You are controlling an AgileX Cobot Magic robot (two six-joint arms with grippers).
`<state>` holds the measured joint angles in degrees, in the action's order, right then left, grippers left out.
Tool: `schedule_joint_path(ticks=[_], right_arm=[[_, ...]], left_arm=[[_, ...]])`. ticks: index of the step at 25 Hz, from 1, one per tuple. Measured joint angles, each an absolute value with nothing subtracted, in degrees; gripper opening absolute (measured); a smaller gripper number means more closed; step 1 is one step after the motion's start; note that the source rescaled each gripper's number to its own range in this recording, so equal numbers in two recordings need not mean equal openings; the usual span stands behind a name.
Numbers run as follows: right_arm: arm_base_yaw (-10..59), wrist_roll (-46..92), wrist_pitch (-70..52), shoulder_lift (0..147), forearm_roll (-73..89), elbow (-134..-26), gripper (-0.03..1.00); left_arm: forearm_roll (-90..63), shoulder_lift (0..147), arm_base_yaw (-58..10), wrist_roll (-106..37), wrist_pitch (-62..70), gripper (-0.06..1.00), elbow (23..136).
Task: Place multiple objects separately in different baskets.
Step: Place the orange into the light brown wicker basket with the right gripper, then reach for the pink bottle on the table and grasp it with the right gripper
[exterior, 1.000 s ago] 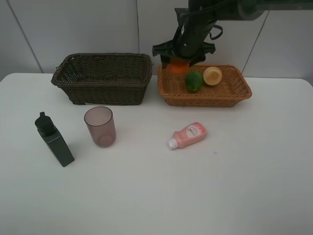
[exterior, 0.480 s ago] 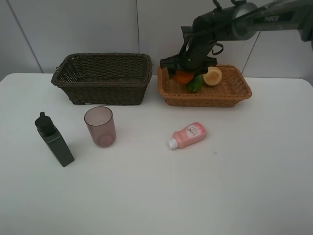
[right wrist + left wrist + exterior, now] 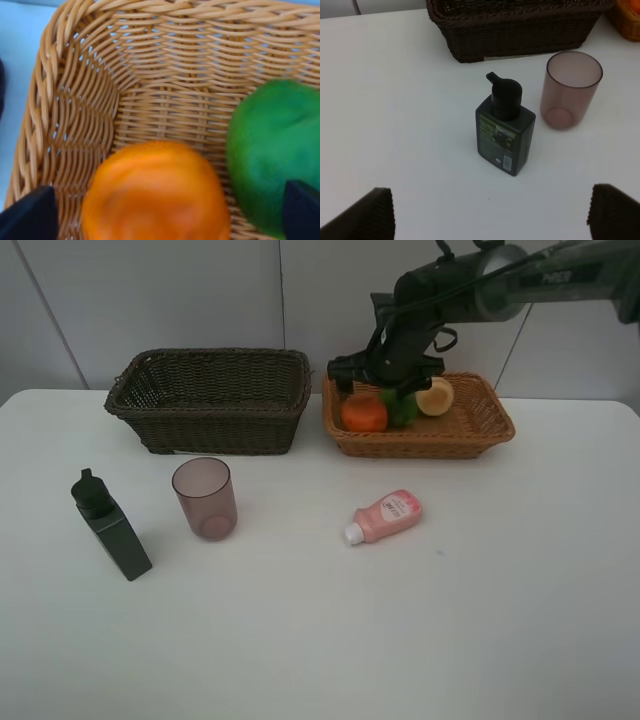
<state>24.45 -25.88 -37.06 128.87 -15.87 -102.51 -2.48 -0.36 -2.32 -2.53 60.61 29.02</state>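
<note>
Fruit is sitting in the light orange-tan wicker basket (image 3: 480, 428) at the upper right of the overhead frame. There the right claw (image 3: 383, 380) is hovering just above an orange (image 3: 364, 413), its jaws standing wide with nothing gripped. The orange is resting in the basket's left end, just beside a green lime (image 3: 404, 408), and a peach-coloured fruit (image 3: 435, 396) is lying close behind the lime.

A deeper dark brown wicker basket (image 3: 210, 405) is standing at the upper left, beside the lighter one. On the white counter (image 3: 300, 640) in front of it, a translucent mauve cup (image 3: 205, 498) is standing upright, with a dark green square pump bottle (image 3: 112, 525) upright to its left. A pink squeeze bottle (image 3: 385, 517) is lying on its side near the centre, white cap pointing to the lower left.

The left claw (image 3: 490, 215) is hanging spread wide over the counter, holding nothing, looking onto the pump bottle and cup.
</note>
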Motion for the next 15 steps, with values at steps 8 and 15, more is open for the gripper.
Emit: schedule_joint_path(ticks=[8, 15], right_arm=[[25.2, -25.2, -47.6, 124.1, -14.5, -102.5, 0.96], [26.9, -32.1, -55.2, 119.2, -10.9, -100.4, 0.96]], left_arm=[[-2.5, -0.4, -2.3, -2.5, 60.6, 1.0, 29.0], [-2.5, -0.4, -2.3, -2.5, 60.6, 1.0, 29.0]])
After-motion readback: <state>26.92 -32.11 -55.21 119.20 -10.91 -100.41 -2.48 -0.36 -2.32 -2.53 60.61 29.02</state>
